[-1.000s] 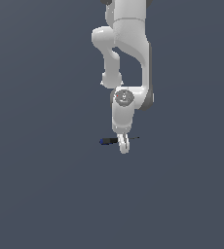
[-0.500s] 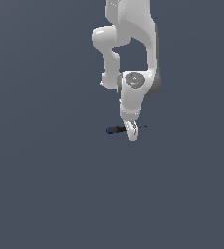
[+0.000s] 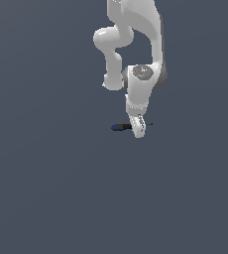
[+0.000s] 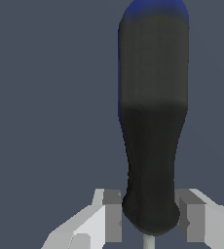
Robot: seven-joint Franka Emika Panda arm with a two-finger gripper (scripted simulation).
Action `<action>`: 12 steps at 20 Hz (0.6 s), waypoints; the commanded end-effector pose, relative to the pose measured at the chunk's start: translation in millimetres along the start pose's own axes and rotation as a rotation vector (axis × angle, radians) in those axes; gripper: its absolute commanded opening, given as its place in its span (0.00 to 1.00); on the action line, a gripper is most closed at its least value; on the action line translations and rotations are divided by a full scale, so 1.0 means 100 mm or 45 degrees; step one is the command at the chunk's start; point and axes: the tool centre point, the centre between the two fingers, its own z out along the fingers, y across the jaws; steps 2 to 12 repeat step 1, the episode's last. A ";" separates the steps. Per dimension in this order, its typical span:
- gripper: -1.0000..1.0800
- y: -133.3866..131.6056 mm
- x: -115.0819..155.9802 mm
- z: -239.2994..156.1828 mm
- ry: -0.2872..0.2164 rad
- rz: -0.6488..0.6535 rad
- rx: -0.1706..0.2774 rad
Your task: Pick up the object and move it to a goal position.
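Your tool (image 4: 148, 221) sits right down over a screwdriver (image 4: 153, 121), and the wrist view gives you the best look: a fat dark handle with a blue cap at its far end, running straight away from the tool, and a thin pale shaft (image 4: 146, 241) poking out of the handle's near end between the fingers (image 4: 113, 214). The fingers stand on either side of the handle's narrow neck, with the pads meeting the handle on each side, so you have the tool closed on the screwdriver, holding it.

In the exterior view the screwdriver (image 3: 121, 127) is held in the tool and carried along with it, its blue-tipped handle sticking out from the tool (image 3: 139, 130) toward the exterior view's left, the fine shaft barely visible on the other side. No goal marker shows in either view, so you cannot tell where it has to go.

On handling: it looks stiff, light and in no way fragile, but the handle is rounded and smooth, so it could roll or pivot in a weak pinch. Most of the weight probably sits in the handle, out beyond the fingers, so expect that end to droop. Your current spot at the neck is workable; a grip further along the thick part would likely balance better.
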 end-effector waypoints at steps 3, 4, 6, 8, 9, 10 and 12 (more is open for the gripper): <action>0.00 0.00 0.00 -0.01 0.000 0.001 0.000; 0.00 0.00 0.00 -0.01 0.000 0.001 0.000; 0.00 0.00 0.00 -0.01 0.000 0.001 0.000; 0.00 0.00 0.00 -0.01 0.000 0.001 0.000; 0.00 0.00 0.00 -0.01 0.000 0.001 0.000; 0.00 0.00 0.00 -0.01 0.000 0.001 0.000; 0.00 0.00 0.00 -0.01 0.000 0.001 0.000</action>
